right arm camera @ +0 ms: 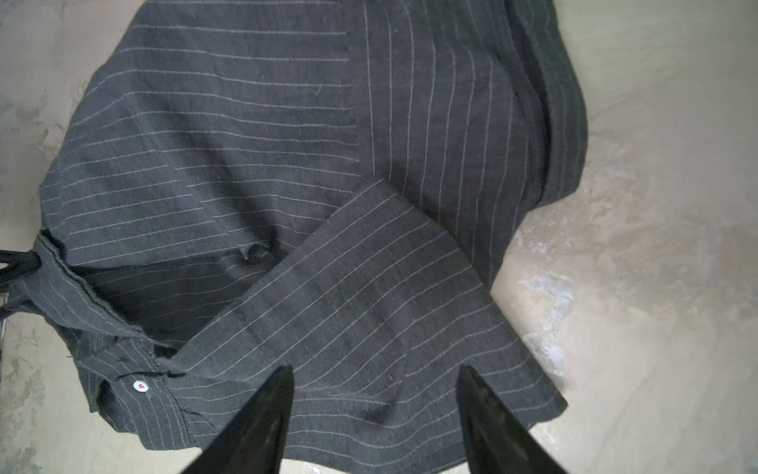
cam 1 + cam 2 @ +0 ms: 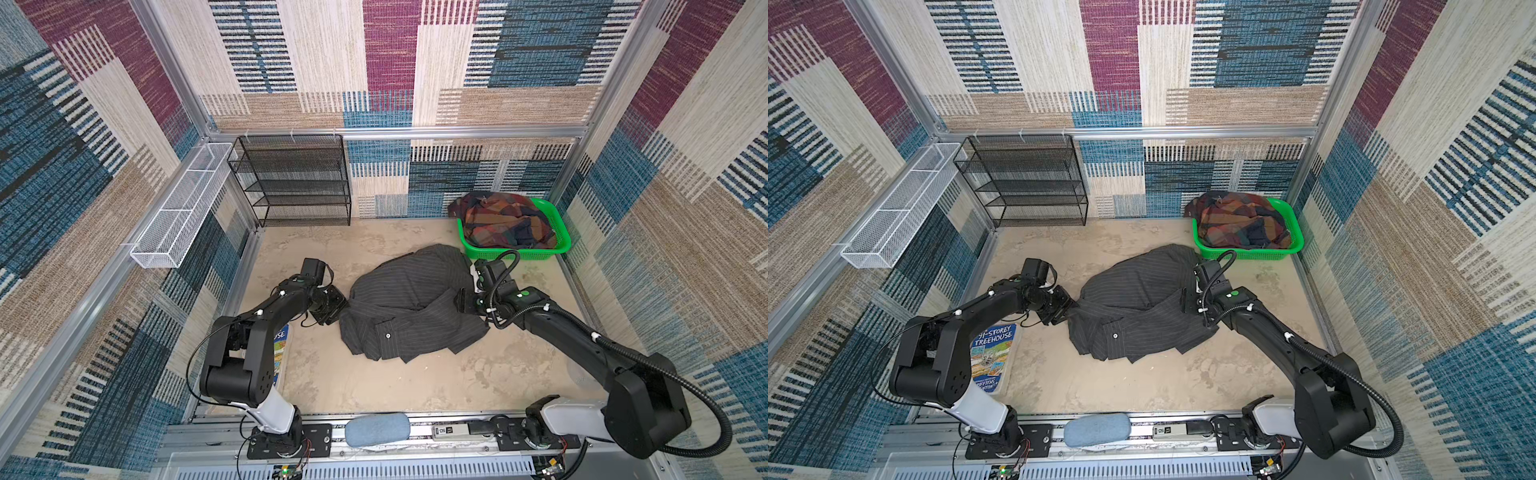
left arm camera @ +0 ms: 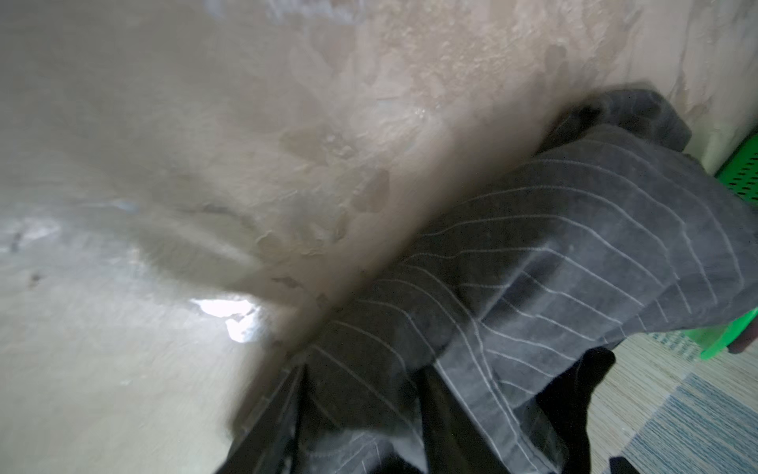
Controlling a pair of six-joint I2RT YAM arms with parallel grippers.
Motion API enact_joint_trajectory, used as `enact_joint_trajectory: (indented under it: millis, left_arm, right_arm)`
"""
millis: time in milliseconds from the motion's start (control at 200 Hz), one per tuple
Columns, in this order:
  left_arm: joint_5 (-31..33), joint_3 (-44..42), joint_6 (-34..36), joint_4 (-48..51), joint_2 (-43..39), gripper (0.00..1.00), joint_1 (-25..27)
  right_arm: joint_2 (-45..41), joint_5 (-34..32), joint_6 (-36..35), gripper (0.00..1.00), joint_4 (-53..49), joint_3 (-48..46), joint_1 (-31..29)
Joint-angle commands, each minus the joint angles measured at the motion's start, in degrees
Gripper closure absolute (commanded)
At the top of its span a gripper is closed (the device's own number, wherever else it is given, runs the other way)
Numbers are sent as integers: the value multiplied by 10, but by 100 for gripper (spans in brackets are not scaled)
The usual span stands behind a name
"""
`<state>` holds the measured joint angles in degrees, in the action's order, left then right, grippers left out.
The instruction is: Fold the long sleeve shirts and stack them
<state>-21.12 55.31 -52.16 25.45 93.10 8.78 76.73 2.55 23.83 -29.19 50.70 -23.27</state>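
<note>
Here the grey shirt (image 2: 411, 307) lies between the arms: right fingers (image 1: 262, 418) gape above, left fingers (image 3: 455, 422) seemingly pinch its edge.

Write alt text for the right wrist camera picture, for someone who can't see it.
A crumpled dark pinstriped shirt lies on a mottled beige table, filling most of the view. The right gripper hangs open over one edge, holding nothing.

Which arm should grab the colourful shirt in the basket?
Likely the right arm: it is nearer the green basket holding the plaid shirt, jaws open. The left arm sits beyond the grey shirt.
</note>
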Motion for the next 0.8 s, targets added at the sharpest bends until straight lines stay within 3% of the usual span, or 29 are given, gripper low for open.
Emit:
enact_joint_trajectory:
  millis: [0,290,320,451,501,686,791]
  left_arm:
    - [-13,1,-12,-29,3,67,0]
    - [1,7,11,-15,0,100,1]
    - [3,8,12,-14,0,100,1]
    - [9,25,31,-1,7,100,1]
    - [16,44,47,14,8,100,1]
    - [74,182,148,116,21,100,0]
    - [90,279,211,162,33,100,0]
  right_arm:
    - [31,20,-20,32,53,-7,0]
    - [160,4,-15,28,97,-9,0]
    - [168,2,-15,33,102,-9,1]
    - [174,-15,-15,72,115,-6,0]
    - [158,-24,-18,81,115,-2,1]
    - [81,-51,-47,97,70,68,5]
    - [61,-47,-64,100,45,125,12]
